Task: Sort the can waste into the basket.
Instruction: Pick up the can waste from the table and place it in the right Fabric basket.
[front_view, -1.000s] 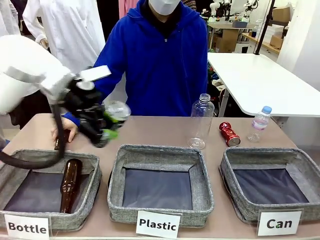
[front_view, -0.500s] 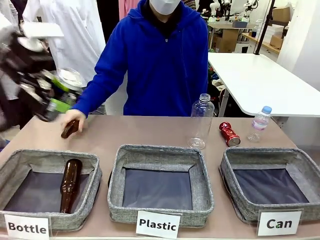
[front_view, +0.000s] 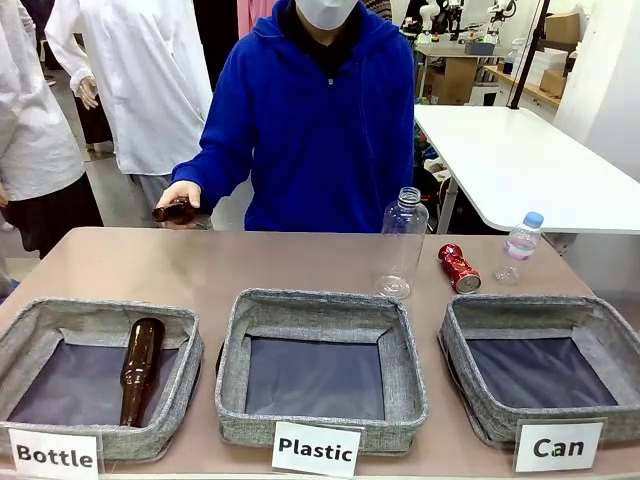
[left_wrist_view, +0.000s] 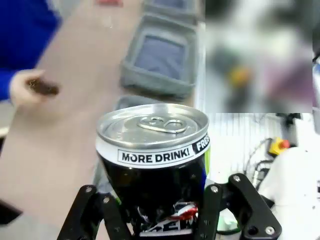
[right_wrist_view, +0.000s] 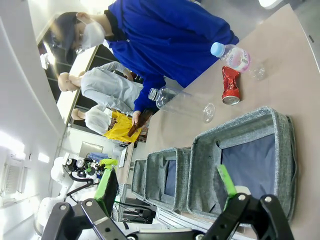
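Observation:
A dark crushed can (left_wrist_view: 152, 150) with a white band of print and a silver top stands upright between the fingers of my left gripper (left_wrist_view: 155, 205), which is shut on it high above the table. The shiny red crushed can (front_view: 459, 268) (right_wrist_view: 231, 85) lies on the table behind the grey basket (front_view: 540, 305) (right_wrist_view: 240, 125) carded "Can", whose dark bottom is bare. My right gripper (right_wrist_view: 167, 200) is open, its green pads (right_wrist_view: 226, 186) wide apart, and hangs off the table's near right side above that basket.
The person holds a brown bottle (front_view: 175, 211) above the far left edge. A tall clear bottle (front_view: 402, 243) and a small blue-capped one (front_view: 520, 247) stand near the red can. The "Bottle" basket (front_view: 100, 312) holds a brown bottle; the "Plastic" basket (front_view: 320, 303) is in the middle.
My left arm swung left and up out of the front view with the can in its grip. The person's hand lifted the brown bottle off the table.

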